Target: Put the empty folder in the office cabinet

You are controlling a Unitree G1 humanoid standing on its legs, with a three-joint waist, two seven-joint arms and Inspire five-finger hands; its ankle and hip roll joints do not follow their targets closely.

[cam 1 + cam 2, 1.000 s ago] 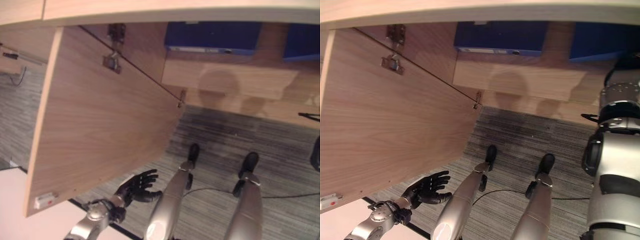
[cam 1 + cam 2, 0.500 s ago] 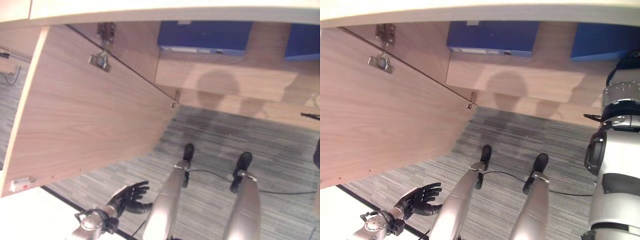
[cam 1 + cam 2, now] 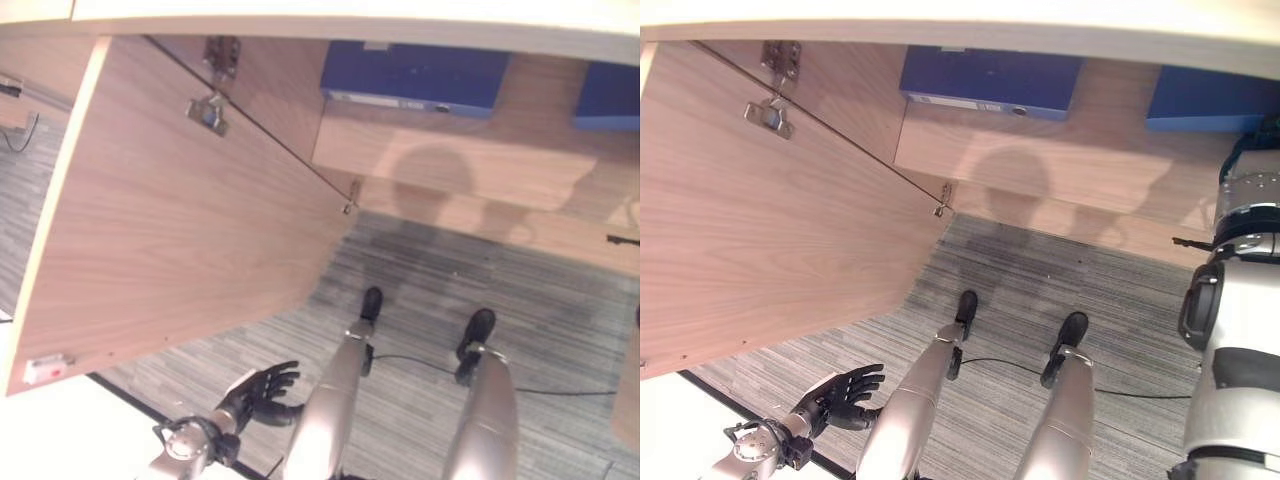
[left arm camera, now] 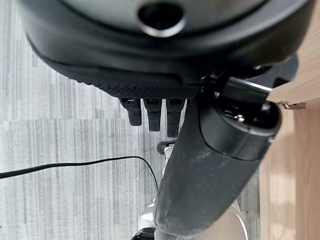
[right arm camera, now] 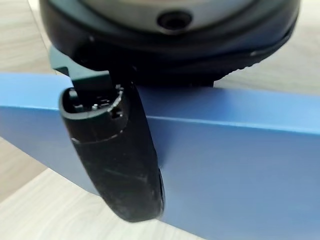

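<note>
A blue folder point(image 5: 225, 165) stands against the pale wood of the office cabinet point(image 3: 450, 170); it also shows at the cabinet's right end point(image 3: 1205, 98). My right hand point(image 5: 115, 150) is shut on the blue folder, its thumb lying flat on the folder's face and its fingers hidden behind. A second blue folder point(image 3: 415, 75) lies flat inside the cabinet, further left. The cabinet door point(image 3: 190, 230) stands wide open on the left. My left hand point(image 3: 262, 388) hangs low over the carpet below the door, open with its fingers point(image 4: 152, 117) straight and holding nothing.
The open door's lower edge and corner point(image 3: 40, 365) jut out over the floor above my left hand. Metal hinges point(image 3: 208, 110) sit on its inner face. A white surface point(image 3: 50, 435) lies at the lower left. Grey striped carpet point(image 3: 560, 300) runs before the cabinet.
My left hand has moved a little to the side and very slightly down. The view has shifted a little. The right arm stays at the cabinet.
</note>
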